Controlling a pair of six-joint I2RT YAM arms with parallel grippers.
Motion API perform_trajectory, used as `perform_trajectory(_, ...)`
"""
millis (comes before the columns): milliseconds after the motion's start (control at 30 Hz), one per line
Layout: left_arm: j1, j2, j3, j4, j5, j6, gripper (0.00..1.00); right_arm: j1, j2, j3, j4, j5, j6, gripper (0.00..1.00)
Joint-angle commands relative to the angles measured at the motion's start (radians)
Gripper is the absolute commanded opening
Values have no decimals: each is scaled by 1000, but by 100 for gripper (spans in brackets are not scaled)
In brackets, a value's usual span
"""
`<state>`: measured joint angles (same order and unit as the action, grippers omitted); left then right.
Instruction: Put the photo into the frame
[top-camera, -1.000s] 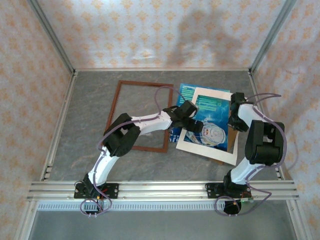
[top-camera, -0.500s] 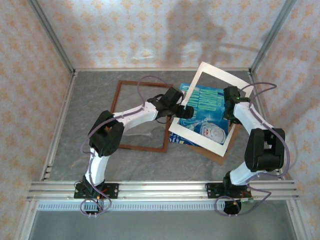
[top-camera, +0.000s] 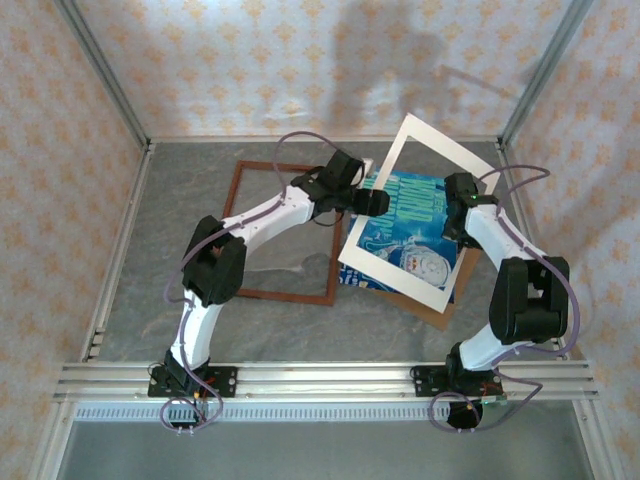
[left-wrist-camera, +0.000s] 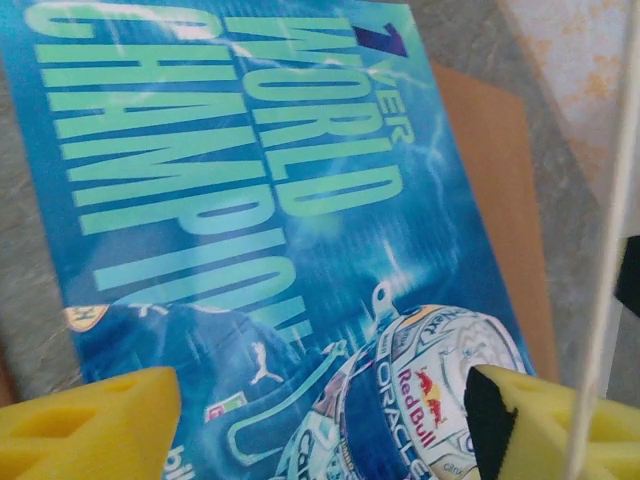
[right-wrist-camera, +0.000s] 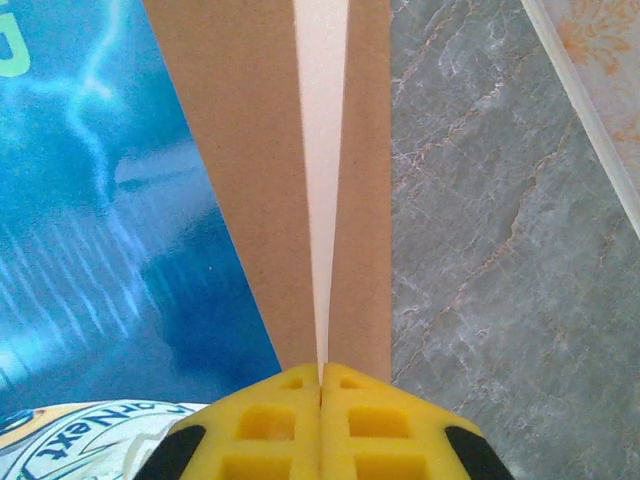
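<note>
The grey marbled table (top-camera: 180, 200) runs from the arm bases to the patterned back wall. On its left half lies a large rectangular frame of thin reddish-brown wood (top-camera: 275, 296), flat, with bare table showing through its opening.

Just to the right of it sits a cream cardboard mat with a cut-out window (top-camera: 392, 285). It is tilted: its near-left edge is low and its far-right side is lifted towards the back wall. Beneath the mat a plain brown cardboard backing board (right-wrist-camera: 240, 180) lies flat on the table, its right and near edges showing.

On that backing board rests the photo, a glossy blue and teal printed sheet with pale green lettering and a white helmet (top-camera: 410, 235). It lies outside the frame, close beside the frame's right rail, under the raised mat.

The right gripper (right-wrist-camera: 320, 400) pinches the mat's right border; from its wrist I see the yellow pads pressed together with the thin white edge running straight into the join. The left gripper (left-wrist-camera: 320, 430) hangs above the photo near its far-left part, yellow fingertips spread wide, the print visible in the gap and nothing clasped between them.
</note>
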<state>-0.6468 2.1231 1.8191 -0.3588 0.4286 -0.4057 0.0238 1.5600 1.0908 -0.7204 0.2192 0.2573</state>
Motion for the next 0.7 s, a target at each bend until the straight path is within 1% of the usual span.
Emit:
perform_trajectory(0,30,44,44,15,132,-61,66,8,-29,-11,18,8,-3,0)
perform_trajectory(67,41,52,51,50,169,-98,62,11,-26,-12,21,11,-4,0)
perform_trajectory(133,48,57,61,66,190,-114,62,14,-22,-12,24,11,-6,0)
perform_trajectory(233,55,67,81,60,197,-117,62,19,-15,-11,28,11,-8,0)
perform_trajectory(300,58,72,86,59,197,-118,58,22,-12,-8,29,11,-7,0)
perform_trajectory(400,64,77,88,61,206,-124,47,26,-9,-9,33,14,-10,0)
perform_trajectory(600,78,55,72,65,236,-137,13,30,-15,-1,32,14,-10,1)
perform_trajectory(667,80,23,40,82,247,-163,5,30,-30,2,39,-6,-9,3)
